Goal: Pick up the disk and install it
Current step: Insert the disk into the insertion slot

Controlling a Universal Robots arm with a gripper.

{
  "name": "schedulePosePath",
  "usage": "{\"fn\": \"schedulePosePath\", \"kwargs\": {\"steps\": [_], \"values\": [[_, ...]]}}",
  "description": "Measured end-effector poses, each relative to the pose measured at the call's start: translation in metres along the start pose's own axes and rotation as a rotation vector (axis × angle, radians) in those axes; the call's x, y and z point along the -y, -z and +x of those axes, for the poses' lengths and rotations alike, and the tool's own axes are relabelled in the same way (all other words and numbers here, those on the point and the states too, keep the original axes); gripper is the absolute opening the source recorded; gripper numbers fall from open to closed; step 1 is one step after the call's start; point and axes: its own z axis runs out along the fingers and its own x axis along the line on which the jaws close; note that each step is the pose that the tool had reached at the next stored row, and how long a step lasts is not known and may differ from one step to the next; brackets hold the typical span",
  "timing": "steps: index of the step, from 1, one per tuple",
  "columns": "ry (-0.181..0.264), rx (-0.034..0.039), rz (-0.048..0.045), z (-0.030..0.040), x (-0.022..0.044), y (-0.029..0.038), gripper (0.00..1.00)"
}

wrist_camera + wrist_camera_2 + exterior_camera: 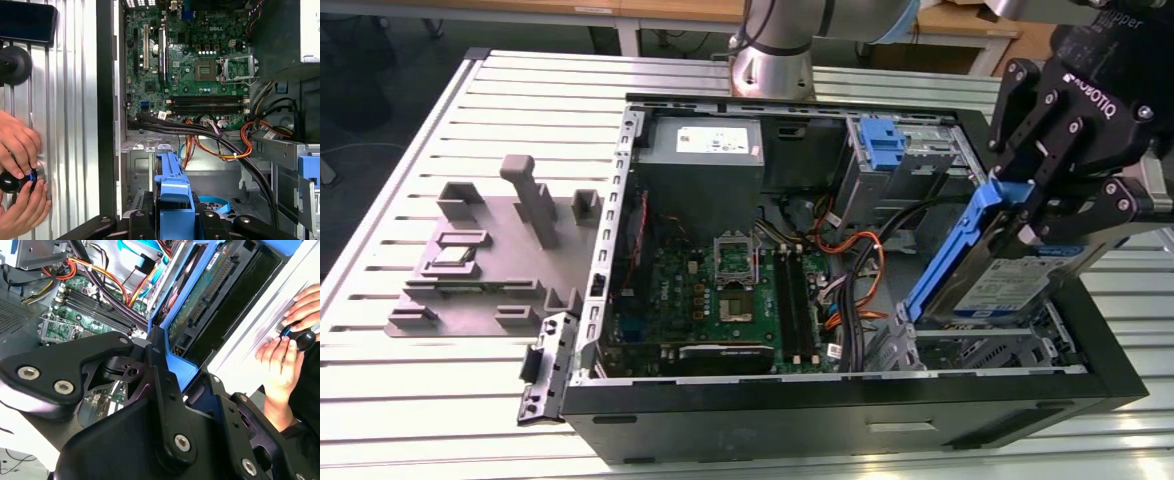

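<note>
Gripper [1050,212] fingers closed on the disk [1003,285], gripping its blue carrier; disk tilted, off the table, over the open computer case [854,392] at the exterior view's right; a person's hands [20,172] on a black knob [9,181] beside the case.

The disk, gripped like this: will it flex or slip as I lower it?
Probably rigid: the disk looks metal-bodied. Its blue carrier is plastic and may flex slightly. The hand clamps only its upper end, so it could pivot.
</note>
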Motion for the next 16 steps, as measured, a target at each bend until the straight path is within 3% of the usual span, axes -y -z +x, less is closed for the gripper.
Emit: {"fn": "schedulePosePath", "kwargs": {"steps": [16], "values": [[0.000, -0.0005, 0.0000, 0.0009, 0.0004, -0.0027, 0.36]]}}
